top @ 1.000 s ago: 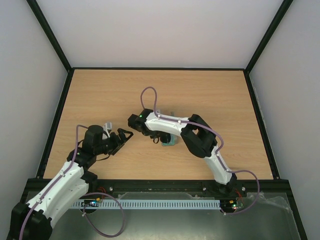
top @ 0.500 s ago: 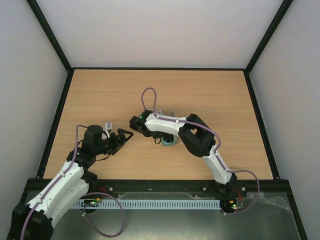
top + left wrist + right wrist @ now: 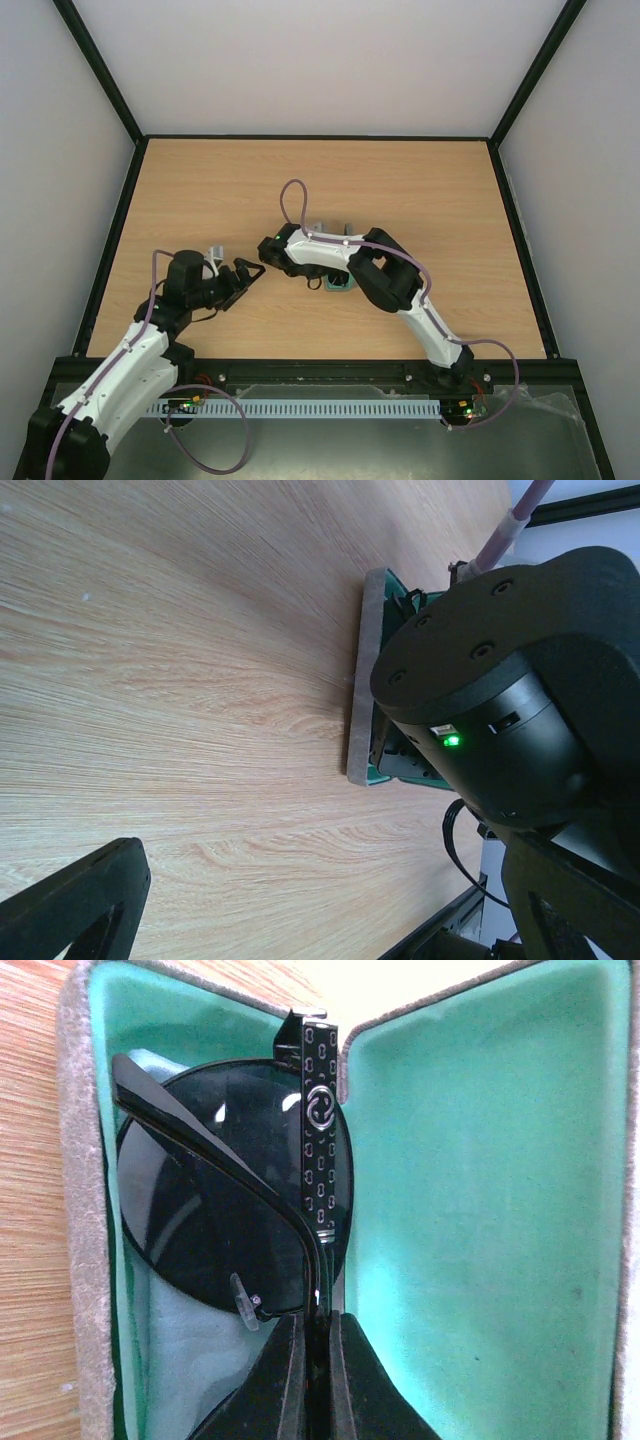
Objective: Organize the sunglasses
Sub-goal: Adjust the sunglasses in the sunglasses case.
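Observation:
The sunglasses [image 3: 200, 1210] lie folded in the left half of the open grey case [image 3: 85, 1210], which has a teal-green inside. They rest on a light blue cloth [image 3: 180, 1360]. One round dark lens and a patterned temple arm show. My right gripper [image 3: 317, 1360] is shut on the thin black temple arms. In the top view the case [image 3: 338, 287] peeks out under my right wrist at the table's middle. My left gripper [image 3: 250, 272] is open and empty, left of the case. In the left wrist view the case [image 3: 362, 670] lies ahead.
The wooden table [image 3: 420, 190] has black rails along its edges and white walls around it. My right arm [image 3: 385, 270] folds over the case. Its dark wrist [image 3: 500, 680] with a green light fills the right side of the left wrist view.
My right arm has shifted slightly left over the case, still gripping the sunglasses. The left arm has not visibly moved.

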You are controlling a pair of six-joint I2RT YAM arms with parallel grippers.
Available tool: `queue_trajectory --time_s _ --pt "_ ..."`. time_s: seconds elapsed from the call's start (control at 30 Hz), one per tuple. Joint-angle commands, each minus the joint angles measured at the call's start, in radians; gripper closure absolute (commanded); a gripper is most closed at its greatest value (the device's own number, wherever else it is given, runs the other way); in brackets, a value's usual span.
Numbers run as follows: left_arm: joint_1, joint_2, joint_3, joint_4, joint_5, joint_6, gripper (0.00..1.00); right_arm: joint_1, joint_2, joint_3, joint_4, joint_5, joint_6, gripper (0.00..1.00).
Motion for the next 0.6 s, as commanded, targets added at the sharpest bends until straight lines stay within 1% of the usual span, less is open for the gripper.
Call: queue_trajectory --time_s 0.0,0.33,0.5,0.53,0.57 --pt "0.018 0.005 -0.021 0.015 0.033 0.02 0.01 -0.001 0.049 0.03 -0.017 0.02 0.015 0.99" --pt "0.031 0.009 -0.034 0.03 0.043 0.019 0.01 0.019 0.078 0.075 -0.016 0.001 0.007 0.99" --pt "0.033 0.014 -0.034 0.032 0.042 0.019 0.01 0.021 0.067 0.065 -0.016 0.002 0.008 0.99" --pt "0.033 0.015 -0.033 0.032 0.042 0.019 0.01 0.02 0.062 0.061 -0.017 0.004 0.009 0.98" --pt "0.034 0.015 -0.033 0.032 0.04 0.019 0.01 0.021 0.055 0.058 -0.016 0.007 0.011 0.95"
